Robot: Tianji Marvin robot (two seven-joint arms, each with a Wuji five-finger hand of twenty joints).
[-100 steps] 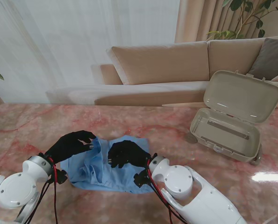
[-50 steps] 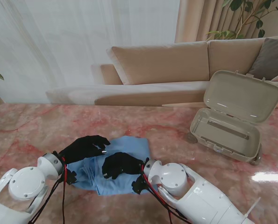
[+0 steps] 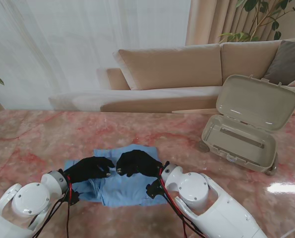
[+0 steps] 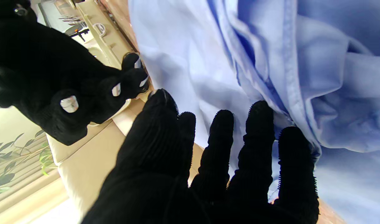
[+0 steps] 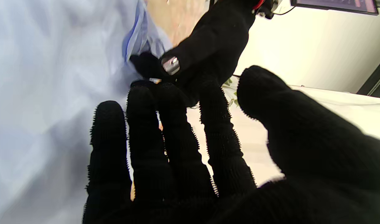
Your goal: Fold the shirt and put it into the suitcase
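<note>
Pink-veined marble worktop (image 3: pixel 33 134), glossy, with a bright glare patch at far right. Behind it, sheer white curtain (image 3: pixel 63 44), beige sofa (image 3: pixel 172 67) with grey cushion (image 3: pixel 288 62), leafy plant (image 3: pixel 266 17) in the right corner.

Beige suitcase (image 3: pixel 241 136) sat on the right of worktop, lid (image 3: pixel 256 101) propped open, inside bare, well apart from the cloth. Nothing lay between suitcase and shirt.

Light blue shirt (image 3: pixel 132 188) lay rumpled, partly folded, near middle of worktop, nearer to me than the suitcase. Folds and a seam seen bunched (image 4: pixel 286 62) in left wrist view.

Left robot hand (image 3: pixel 90 168), black-gloved, rested over left part of shirt, fingers (image 4: pixel 258 124) spread and extended against cloth, gripping nothing. Right robot hand (image 3: pixel 137 162) lay over shirt's middle, fingers (image 5: pixel 146 124) stretched out side by side, nothing clasped. Fingertips of both nearly met above the cloth.
</note>
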